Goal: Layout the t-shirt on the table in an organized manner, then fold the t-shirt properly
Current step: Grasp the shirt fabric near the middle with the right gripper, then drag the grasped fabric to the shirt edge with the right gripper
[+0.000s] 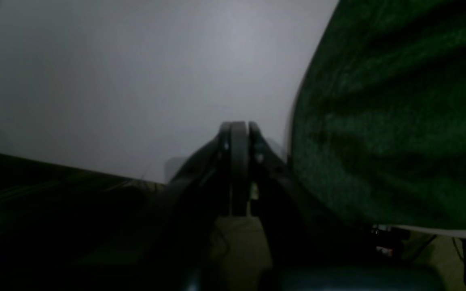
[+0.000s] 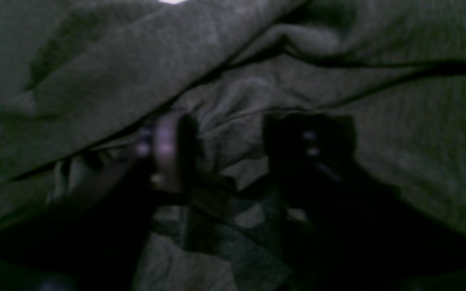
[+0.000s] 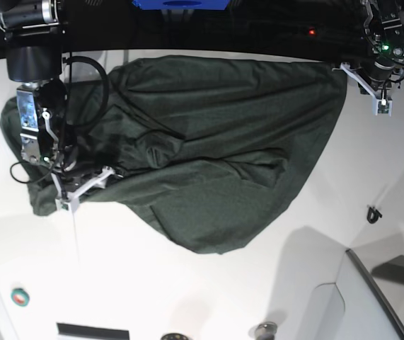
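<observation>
- Two arms work the layout step: the t-shirt (image 3: 209,156) sprawls rumpled across the table (image 3: 187,290).
- Right gripper (image 2: 229,153) sits parted among folds, clamping nothing visible.
- Left gripper (image 1: 239,133) sits closed, empty, beside the hem.
- Next move, I judge: pinch an edge, spread flat.

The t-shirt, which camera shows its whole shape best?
The base view: the whole t-shirt lies crumpled on the table, outline complete. The left wrist view catches only one edge beside the shut left gripper. The right wrist view shows just close-up folds around the open right gripper.
</observation>
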`<control>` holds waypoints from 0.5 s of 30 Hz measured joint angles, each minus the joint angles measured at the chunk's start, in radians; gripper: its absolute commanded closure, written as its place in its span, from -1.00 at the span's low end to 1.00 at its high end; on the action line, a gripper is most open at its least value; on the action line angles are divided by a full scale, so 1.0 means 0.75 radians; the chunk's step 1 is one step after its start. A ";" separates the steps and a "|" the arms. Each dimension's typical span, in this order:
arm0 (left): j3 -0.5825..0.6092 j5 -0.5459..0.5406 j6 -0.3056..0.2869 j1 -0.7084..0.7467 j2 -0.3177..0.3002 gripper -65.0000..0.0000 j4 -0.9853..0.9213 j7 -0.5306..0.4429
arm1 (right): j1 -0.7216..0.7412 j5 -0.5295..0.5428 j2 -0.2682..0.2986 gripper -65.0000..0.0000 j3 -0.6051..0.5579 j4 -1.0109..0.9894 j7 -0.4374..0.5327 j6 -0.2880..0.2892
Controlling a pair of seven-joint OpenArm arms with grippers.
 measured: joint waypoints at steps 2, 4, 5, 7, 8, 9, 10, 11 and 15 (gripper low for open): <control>-0.006 0.001 0.000 0.001 -0.001 1.00 -0.002 0.000 | -0.003 0.002 0.000 0.94 0.000 0.000 -0.013 0.000; -0.007 0.001 0.000 0.007 -0.001 1.00 -0.002 -0.001 | 0.010 -0.001 0.000 0.97 0.000 -0.006 -0.036 0.000; -0.007 -0.003 0.001 0.012 -0.001 1.00 -0.002 -0.001 | 0.022 -0.002 0.000 0.93 0.000 -0.011 -0.036 0.000; -0.007 -0.004 0.000 0.020 0.000 1.00 -0.003 0.000 | 0.044 -0.002 0.000 1.00 0.000 -0.010 -0.035 -0.001; -0.007 -0.004 0.000 0.021 0.000 1.00 -0.003 0.000 | 0.055 -0.001 0.001 0.99 0.000 -0.010 -0.049 -0.001; -0.008 -0.004 0.000 0.021 -0.001 1.00 -0.003 0.000 | 0.068 -0.003 0.001 0.97 0.000 -0.010 -0.074 -0.001; -0.008 -0.003 0.000 0.021 -0.001 1.00 -0.003 -0.001 | 0.076 0.000 0.002 0.94 0.000 -0.010 -0.079 -0.001; -0.008 -0.004 0.000 0.018 -0.001 1.00 -0.003 -0.001 | 0.080 -0.001 0.002 0.89 0.000 -0.010 -0.078 -0.001; -0.008 -0.003 0.000 0.019 -0.001 1.00 -0.003 -0.001 | 0.076 -0.001 0.000 0.50 0.000 -0.010 -0.086 -0.001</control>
